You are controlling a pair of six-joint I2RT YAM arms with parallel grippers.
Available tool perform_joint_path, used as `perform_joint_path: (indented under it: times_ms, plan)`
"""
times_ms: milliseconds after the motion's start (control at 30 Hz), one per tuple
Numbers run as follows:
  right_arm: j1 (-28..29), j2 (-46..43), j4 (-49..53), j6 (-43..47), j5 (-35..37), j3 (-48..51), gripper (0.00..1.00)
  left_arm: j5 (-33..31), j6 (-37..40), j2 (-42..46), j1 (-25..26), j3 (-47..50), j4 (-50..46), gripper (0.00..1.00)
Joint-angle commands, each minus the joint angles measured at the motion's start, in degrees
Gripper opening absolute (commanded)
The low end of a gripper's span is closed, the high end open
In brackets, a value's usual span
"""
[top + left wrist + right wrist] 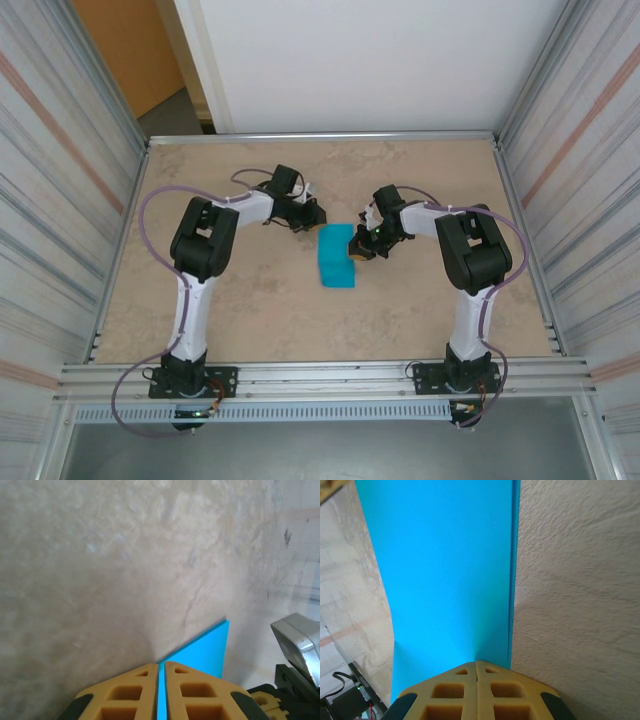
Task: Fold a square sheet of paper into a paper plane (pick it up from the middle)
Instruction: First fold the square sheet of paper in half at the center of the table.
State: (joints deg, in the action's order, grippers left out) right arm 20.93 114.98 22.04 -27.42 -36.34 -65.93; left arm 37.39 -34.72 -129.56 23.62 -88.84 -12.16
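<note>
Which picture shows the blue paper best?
The top view. The whole folded paper is there, with all its edges in sight. The right wrist view is so close that the paper runs off the picture. The left wrist view catches one blue corner.

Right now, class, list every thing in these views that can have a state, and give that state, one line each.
square sheet of paper: folded over into an oblong, not yet a plane.
left gripper: shut, with a blue edge of the sheet under its fingertips.
right gripper: shut, right up against the sheet; whether it grips it cannot be told.
</note>
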Motion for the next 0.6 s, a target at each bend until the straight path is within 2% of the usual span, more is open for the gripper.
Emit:
perform_joint_path:
  times_ms: [0, 100, 233, 433, 567]
  plan:
    - [0.04, 8.12, 8.43, -0.54, 18.96, 6.45, 0.05, -2.69, 3.35, -3.28, -2.50, -3.24, -6.02, 0.12]
    - [0.01, 7.96, 8.39, -0.62, 19.02, 6.37, 0.05, -1.97, 5.01, -3.38, -3.29, -6.44, -9.55, 0.12]
    - [0.02, 7.98, 8.50, -0.61, 18.96, 6.01, 0.05, -2.34, 4.77, 2.40, -3.01, -5.11, -10.58, 0.12]
    - [0.05, 7.91, 8.71, -0.77, 18.86, 5.99, 0.05, -2.73, 1.26, 14.66, 0.64, 6.25, -6.17, 0.13]
    - [0.16, 7.85, 8.70, -0.71, 18.93, 6.24, 0.05, -2.73, -1.91, 17.73, 5.01, 12.81, -3.92, 0.12]
